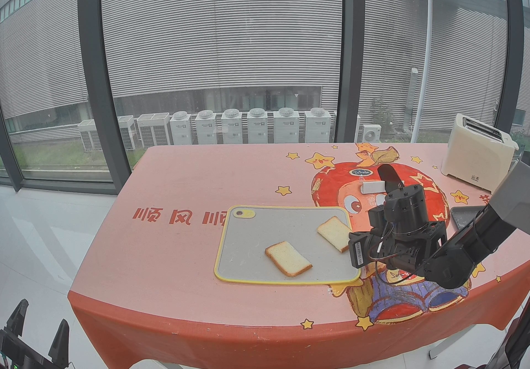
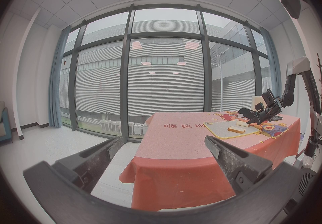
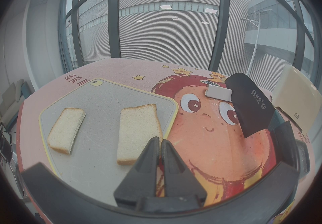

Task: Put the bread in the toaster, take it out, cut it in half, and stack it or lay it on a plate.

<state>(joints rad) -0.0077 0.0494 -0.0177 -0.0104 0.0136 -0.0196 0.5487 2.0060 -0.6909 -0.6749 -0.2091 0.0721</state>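
The right hand (image 3: 160, 141) is shut on the near piece of bread. Its tips are at the edge of the cutting board (image 3: 100, 100). The far piece of bread (image 3: 66, 129) lies on the same board, farther from that hand. The left hand (image 2: 163, 141) is wide open, well away from the surface (image 2: 188, 141).

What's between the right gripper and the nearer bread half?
Nothing visible. The right gripper, shut on the nearer bread half, is at the edge of the cutting board. The knife lies on the tablecloth.
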